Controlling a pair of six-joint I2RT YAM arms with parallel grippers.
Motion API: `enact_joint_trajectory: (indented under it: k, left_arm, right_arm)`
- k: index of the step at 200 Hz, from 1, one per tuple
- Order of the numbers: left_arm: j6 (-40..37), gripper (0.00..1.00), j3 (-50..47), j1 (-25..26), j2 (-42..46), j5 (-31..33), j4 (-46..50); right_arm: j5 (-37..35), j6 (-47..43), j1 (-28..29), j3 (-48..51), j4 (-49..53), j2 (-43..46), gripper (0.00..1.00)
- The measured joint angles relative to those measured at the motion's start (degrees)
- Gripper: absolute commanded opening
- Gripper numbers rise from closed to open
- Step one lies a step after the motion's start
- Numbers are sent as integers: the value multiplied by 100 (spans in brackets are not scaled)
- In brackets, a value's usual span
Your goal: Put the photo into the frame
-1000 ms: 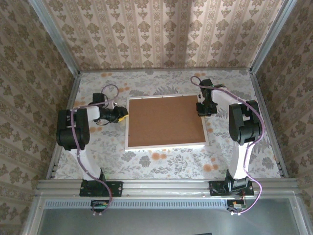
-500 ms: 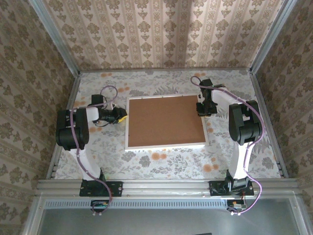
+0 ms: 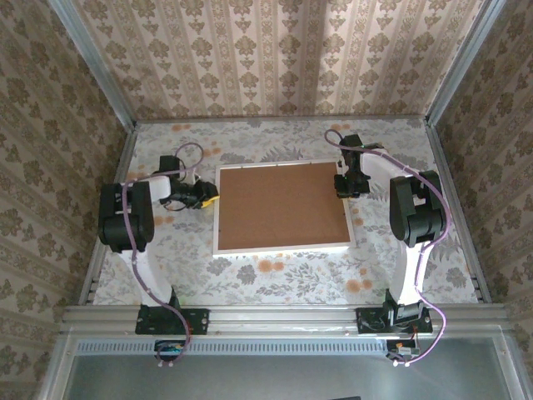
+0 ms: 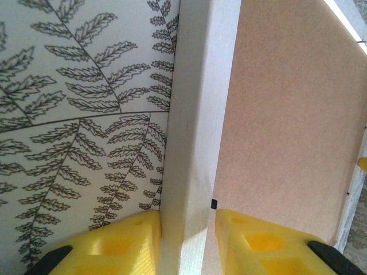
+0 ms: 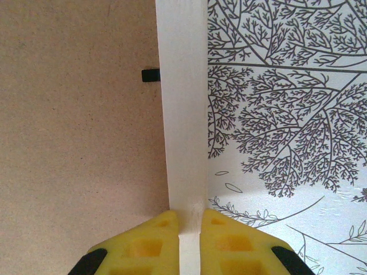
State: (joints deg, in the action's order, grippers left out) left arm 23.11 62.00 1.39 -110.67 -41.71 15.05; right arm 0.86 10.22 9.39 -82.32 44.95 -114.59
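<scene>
Floral-patterned surface (image 3: 275,283) carries the large thin-edged white rectangular picture frame (image 3: 283,248) at the centre of the top view, lying flat, a plain brown backing board (image 3: 281,206) filling it. Its left rim is between the left hand's open fingers, not yet gripped; the right hand (image 5: 190,229) pinches its right rim.

Readable text: none.
Lettering on the frame (image 3: 283,247): none can be read; its white edge is plain.
Lettering on the brown backing board (image 3: 281,204), inside the frame: none can be read; the surface is plain.
Marks on the table cover (image 3: 275,279), around the frame: printed leaves, branches and flowers; no words or numbers.
Marks on the walls (image 3: 275,58), behind the frame: repeating ornament in stripes; no words or numbers.
</scene>
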Motion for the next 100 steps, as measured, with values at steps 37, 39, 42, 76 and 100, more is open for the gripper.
enact_joint_trajectory:
  k: [37,39,42,76,100]
  left_arm:
    - [-22,34,155,20,-72,61,232]
    - [-22,34,162,24,-72,72,243]
    - [-26,34,173,28,-76,94,262]
    - [-68,29,208,74,-76,251,317]
    - [-129,29,291,101,-125,275,321]
  right_arm:
    - [0,0,0,0,0,0,13]
    - [0,0,0,0,0,0,13]
    - [0,0,0,0,0,0,13]
    - [-2,0,0,0,0,0,13]
    - [-22,0,0,0,7,0,13]
